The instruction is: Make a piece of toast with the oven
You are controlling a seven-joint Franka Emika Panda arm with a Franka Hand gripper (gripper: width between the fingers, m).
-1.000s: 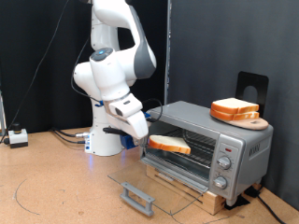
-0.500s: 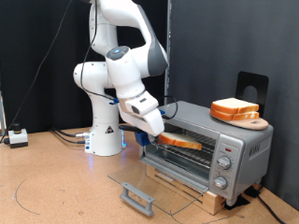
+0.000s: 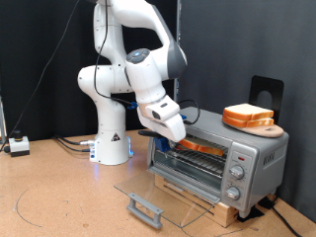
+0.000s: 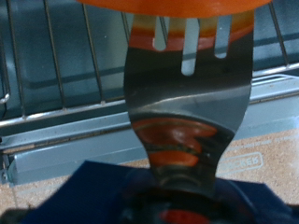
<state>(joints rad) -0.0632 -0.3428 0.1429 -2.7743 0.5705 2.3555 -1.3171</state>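
A brown desk (image 3: 59,193) runs across the room in front of black curtains. At the exterior view's far left a small white box (image 3: 17,145) with cables sits on it near the back edge, with open brown surface in front of it. Next comes the white arm (image 3: 123,79), its base standing well back; it bends over and reaches down to the right. The gripper (image 3: 170,130) is at the oven's mouth, just at the left edge of the opening; I cannot tell how wide its fingers stand, though the wrist view shows a shiny metal fork-like spatula (image 4: 182,93) jutting out from it. On the spatula's end lies the toast (image 3: 202,147), its orange-brown crust showing inside the oven (image 3: 222,153), above the wire rack (image 4: 56,65).

The glass door (image 3: 163,196) is dropped fully open, lying flat over the desk in front of the oven, its light grey handle (image 3: 145,209) at the near edge. The oven stands on a wooden board. To the right, knobs (image 3: 236,174) run down its panel. On its roof, a round wooden board carries stacked slices (image 3: 249,116). A black stand (image 3: 266,91) rises behind them.
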